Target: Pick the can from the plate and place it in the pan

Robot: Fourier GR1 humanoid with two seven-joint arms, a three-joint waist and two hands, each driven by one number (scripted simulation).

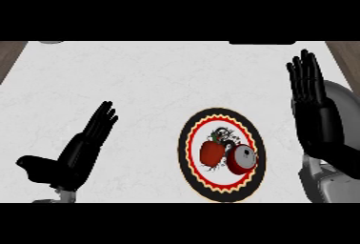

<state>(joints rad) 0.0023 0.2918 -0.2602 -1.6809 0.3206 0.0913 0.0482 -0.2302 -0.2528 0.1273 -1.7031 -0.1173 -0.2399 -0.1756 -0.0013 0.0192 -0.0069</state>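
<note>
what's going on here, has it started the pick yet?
Not yet. The red can stands upright on the patterned plate, on the white counter. Neither hand touches it. The left hand is open at the lower left, fingers straight, away from the plate. The right hand is open at the right edge, fingers up, just right of the plate. A grey pan is partly visible at the right edge, behind the right hand.

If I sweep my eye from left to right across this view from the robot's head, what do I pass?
Left hand, open with fingers straight → plate with a patterned rim, carrying the red can standing upright → right hand, open with fingers up, at the right edge, with part of a grey pan behind it.
</note>
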